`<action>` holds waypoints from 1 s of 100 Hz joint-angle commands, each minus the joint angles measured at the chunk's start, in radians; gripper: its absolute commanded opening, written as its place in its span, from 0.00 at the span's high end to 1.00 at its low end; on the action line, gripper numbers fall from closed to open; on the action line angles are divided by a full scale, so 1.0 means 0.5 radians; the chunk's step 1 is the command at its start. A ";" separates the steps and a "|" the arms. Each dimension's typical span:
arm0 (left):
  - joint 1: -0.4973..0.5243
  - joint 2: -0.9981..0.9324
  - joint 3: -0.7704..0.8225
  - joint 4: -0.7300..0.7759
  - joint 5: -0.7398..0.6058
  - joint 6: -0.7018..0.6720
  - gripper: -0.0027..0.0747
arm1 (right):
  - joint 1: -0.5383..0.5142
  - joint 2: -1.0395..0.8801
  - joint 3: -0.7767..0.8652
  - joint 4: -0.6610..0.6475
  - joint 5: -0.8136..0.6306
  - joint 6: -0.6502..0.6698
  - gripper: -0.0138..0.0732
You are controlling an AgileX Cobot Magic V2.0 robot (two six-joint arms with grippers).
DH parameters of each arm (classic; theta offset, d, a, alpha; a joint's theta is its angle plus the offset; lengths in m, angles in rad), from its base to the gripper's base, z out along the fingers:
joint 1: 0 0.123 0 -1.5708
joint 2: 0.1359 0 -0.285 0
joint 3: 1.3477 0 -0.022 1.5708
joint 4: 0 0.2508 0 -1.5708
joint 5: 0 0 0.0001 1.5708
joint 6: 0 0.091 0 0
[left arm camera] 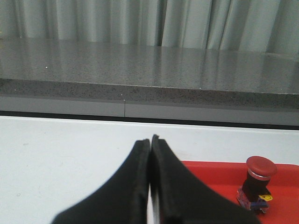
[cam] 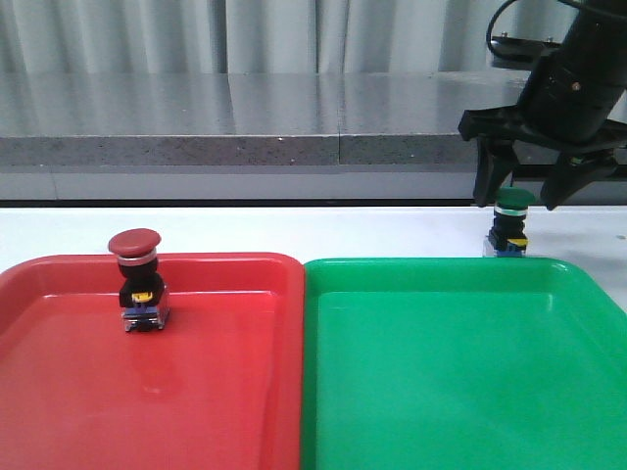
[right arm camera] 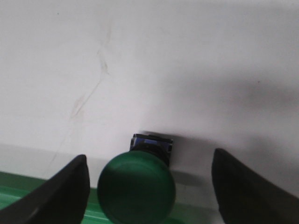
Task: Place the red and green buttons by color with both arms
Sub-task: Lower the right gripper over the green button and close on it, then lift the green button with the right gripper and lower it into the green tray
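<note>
Nearest me in the front view are the two trays, side by side and touching: the red tray [cam: 59,411] and the green tray [cam: 470,392]. I take the green tray as my landmark. The red button [cam: 137,279] stands upright inside the red tray, toward its far rim, well apart from the green tray's edge. Its dark red cap sits on top, with the yellow tab and bluish base below. I can read no writing or brand on either button or tray.

Just beyond the green tray's far rim, near its far right corner, the green button [cam: 511,223] stands upright on the white table [cam: 294,230], outside the tray. My right gripper [cam: 531,196] hangs directly over it with its fingers [right arm camera: 65,191] spread wide, one on each side of the green cap and touching nothing.

My left gripper [left arm camera: 150,142] shows only in its wrist view: its fingers are pressed together with nothing between them, above the table beside the red tray.

Behind the table runs a grey ledge [cam: 245,147], then pale curtains [cam: 196,34].
</note>
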 commanded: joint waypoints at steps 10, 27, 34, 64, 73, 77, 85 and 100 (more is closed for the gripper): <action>0.003 -0.059 0.086 -0.001 -0.162 -0.022 0.99 | 0.002 -0.085 -0.069 -0.010 -0.017 -0.018 0.28; 0.003 -0.059 0.086 -0.001 -0.162 -0.022 0.99 | 0.002 -0.085 -0.081 -0.010 0.034 -0.018 0.51; 0.003 -0.059 0.086 -0.001 -0.162 -0.022 0.99 | 0.002 -0.097 -0.083 -0.010 0.044 -0.018 0.56; 0.003 -0.059 0.086 -0.001 -0.162 -0.022 0.99 | 0.012 -0.281 -0.170 -0.008 0.217 -0.018 0.56; 0.003 -0.059 0.086 -0.001 -0.162 -0.022 0.99 | 0.035 -0.365 -0.172 -0.008 0.306 -0.018 0.56; 0.003 -0.059 0.086 -0.001 -0.162 -0.022 0.99 | 0.050 -0.402 -0.172 -0.008 0.349 -0.018 0.56; 0.003 -0.059 0.086 -0.001 -0.162 -0.022 0.99 | 0.099 -0.466 -0.157 -0.006 0.411 -0.016 0.56; 0.003 -0.059 0.086 -0.001 -0.162 -0.022 0.99 | 0.221 -0.570 -0.029 -0.006 0.360 0.063 0.56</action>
